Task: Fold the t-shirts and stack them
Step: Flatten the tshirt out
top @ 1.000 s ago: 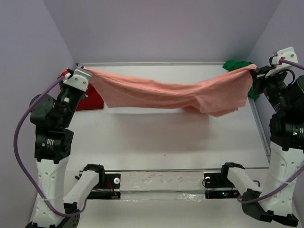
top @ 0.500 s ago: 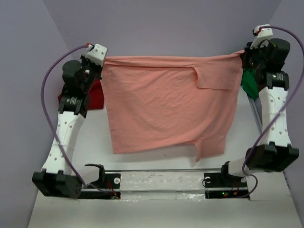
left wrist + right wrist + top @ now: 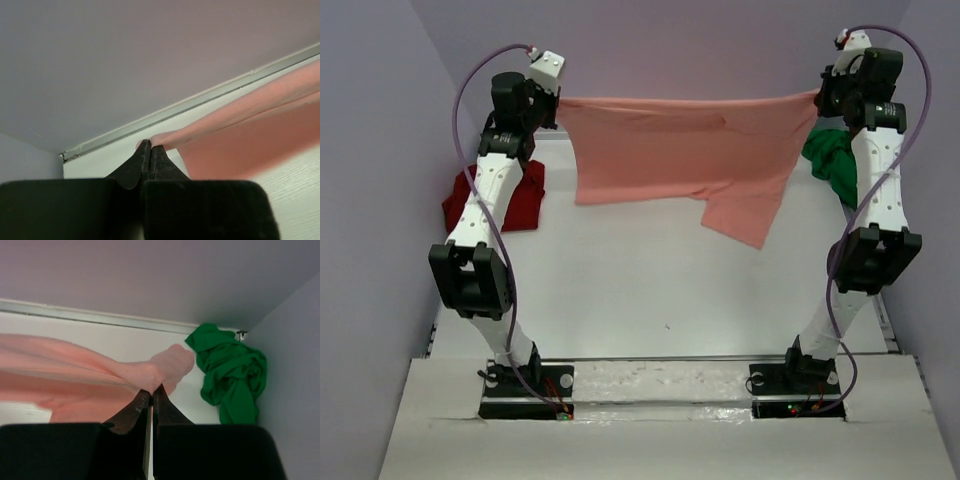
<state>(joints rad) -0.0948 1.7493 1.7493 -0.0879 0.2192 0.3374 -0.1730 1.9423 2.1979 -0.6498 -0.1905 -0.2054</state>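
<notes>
The salmon-pink t-shirt [image 3: 690, 150] hangs stretched in the air between both raised arms, with one sleeve dangling at its lower right. My left gripper [image 3: 560, 103] is shut on its left corner, and in the left wrist view [image 3: 150, 143] the jaws pinch the cloth [image 3: 240, 145]. My right gripper [image 3: 817, 98] is shut on the right corner, the pink fabric [image 3: 100, 375] bunching at the tips [image 3: 151, 391]. The dark red t-shirt [image 3: 495, 198] lies on the table at the left. Crumpled in the back right corner is the bright green t-shirt [image 3: 830, 160] [image 3: 230, 375].
A white table [image 3: 650, 290] is ringed by lavender walls, with a metal rail [image 3: 200, 102] along its back edge. Both arm bases [image 3: 525, 385] [image 3: 800, 385] are bolted at the near edge.
Both arms have reached further back, carrying the pink shirt from a sag in the air to a taut spread near the back wall.
</notes>
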